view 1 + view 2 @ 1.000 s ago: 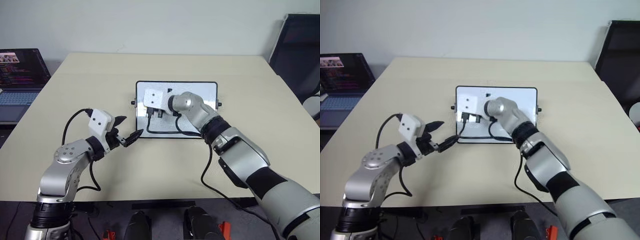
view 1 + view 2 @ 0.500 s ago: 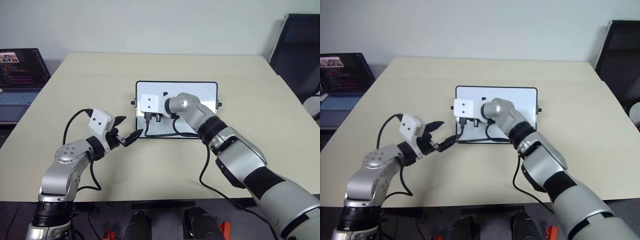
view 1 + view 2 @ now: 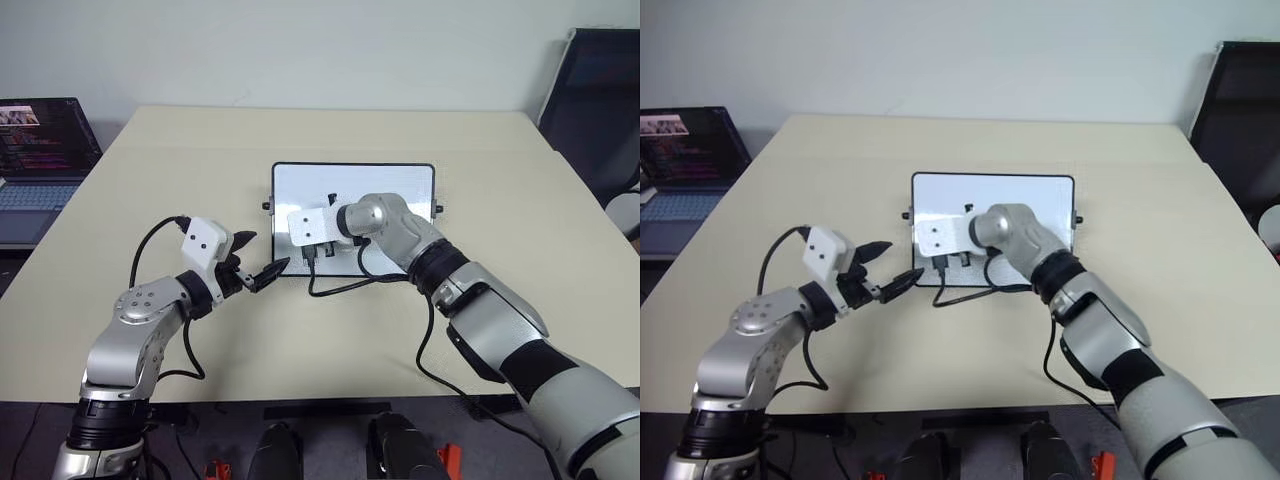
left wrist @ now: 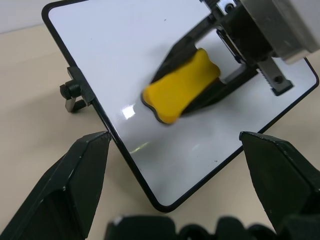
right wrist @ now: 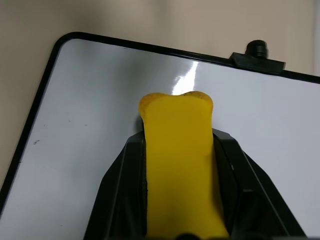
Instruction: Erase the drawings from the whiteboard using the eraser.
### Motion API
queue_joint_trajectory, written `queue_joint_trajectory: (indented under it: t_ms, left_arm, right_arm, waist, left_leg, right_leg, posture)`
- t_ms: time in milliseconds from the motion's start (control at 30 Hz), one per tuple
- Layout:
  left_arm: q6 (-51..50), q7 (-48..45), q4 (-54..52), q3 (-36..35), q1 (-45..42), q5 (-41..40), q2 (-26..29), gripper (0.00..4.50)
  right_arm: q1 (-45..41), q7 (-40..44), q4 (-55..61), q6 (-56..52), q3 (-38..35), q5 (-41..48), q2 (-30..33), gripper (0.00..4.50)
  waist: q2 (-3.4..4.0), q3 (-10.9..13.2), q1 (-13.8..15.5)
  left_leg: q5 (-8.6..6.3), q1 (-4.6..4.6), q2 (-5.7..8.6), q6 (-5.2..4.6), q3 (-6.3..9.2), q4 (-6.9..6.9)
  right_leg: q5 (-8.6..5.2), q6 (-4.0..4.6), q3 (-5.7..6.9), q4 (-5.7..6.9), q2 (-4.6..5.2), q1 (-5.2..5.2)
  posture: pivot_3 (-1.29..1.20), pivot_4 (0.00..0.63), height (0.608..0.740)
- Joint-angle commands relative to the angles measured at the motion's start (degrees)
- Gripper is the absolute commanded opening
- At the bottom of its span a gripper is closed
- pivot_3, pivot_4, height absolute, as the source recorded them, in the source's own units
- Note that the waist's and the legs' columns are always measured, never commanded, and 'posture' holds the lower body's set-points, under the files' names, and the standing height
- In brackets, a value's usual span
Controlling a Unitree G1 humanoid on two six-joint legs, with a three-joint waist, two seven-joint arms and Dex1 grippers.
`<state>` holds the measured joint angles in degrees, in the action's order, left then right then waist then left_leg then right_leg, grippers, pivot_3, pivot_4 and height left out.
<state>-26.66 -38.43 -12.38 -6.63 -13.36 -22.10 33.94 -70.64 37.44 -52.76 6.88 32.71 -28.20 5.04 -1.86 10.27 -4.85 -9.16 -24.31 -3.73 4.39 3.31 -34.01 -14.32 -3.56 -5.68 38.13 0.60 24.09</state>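
Yellow eraser (image 4: 181, 85) pinched between the black fingers (image 5: 119, 197) of the right tool (image 4: 197, 82), dark underside down on the whiteboard (image 3: 400, 185), near the board's left short edge and front corner. Whiteboard lies flat mid-surface (image 3: 300, 140), a few tiny dark marks (image 3: 332, 197) visible on it. Left tool (image 3: 262, 270) spread, hovering just off the board's front-left corner, fingers pointing at it; open laptop (image 3: 40, 150) well apart at far left.

Whiteboard (image 3: 1040, 200) at counter (image 3: 1140, 260) centre, right gripper (image 3: 940, 262) over its 7 o'clock corner, laptop (image 3: 685, 165) at 9 o'clock.
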Motion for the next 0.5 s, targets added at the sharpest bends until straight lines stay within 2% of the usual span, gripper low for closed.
queue_joint_trajectory:
  t_ms: [33,133,367,500]
  left_arm:
    - [1.29,-0.57,-0.19,-0.27,-1.46,0.13,0.2,4.5]
    - [1.41,-0.7,0.07,-0.25,-1.67,0.18,0.2,4.5]
    - [1.49,-0.96,0.33,-0.33,-1.88,0.21,0.12,4.5]
    - [1.58,-1.31,0.67,-0.16,-2.33,0.23,0.09,4.5]
  right_arm:
    - [-1.88,-4.4,-0.62,-1.11,-2.1,-0.3,-0.38,1.33]
    - [-0.97,-1.74,-0.57,-2.24,-1.8,0.23,0.22,1.33]
    - [-1.92,-4.27,-2.25,-6.98,-8.06,3.08,5.27,1.33]
    - [-1.34,-3.38,-1.67,-8.04,-9.26,3.22,8.0,1.33]
  waist:
    - [0.0,0.0,0.01]
    - [0.0,0.0,0.01]
    - [0.0,0.0,0.42]
    - [-0.04,-0.03,0.58]
  left_leg:
    - [0.01,0.0,0.0,-0.01,0.0,0.0]
    - [0.01,0.0,0.0,-0.02,-0.01,0.0]
    - [0.01,-0.02,0.01,-0.02,0.0,-0.02]
    - [0.02,-0.01,0.03,-0.03,-0.01,-0.08]
  right_leg:
    - [0.01,0.01,0.0,0.0,0.0,0.0]
    - [0.0,0.0,-0.01,-0.03,0.0,-0.01]
    - [-0.01,-0.04,0.0,-0.06,0.01,-0.04]
    - [0.0,-0.02,-0.01,-0.05,0.02,-0.07]
  posture:
    - [0.0,0.15,0.74]
    - [0.0,0.15,0.74]
    - [0.0,0.15,0.74]
    - [0.0,0.15,0.74]
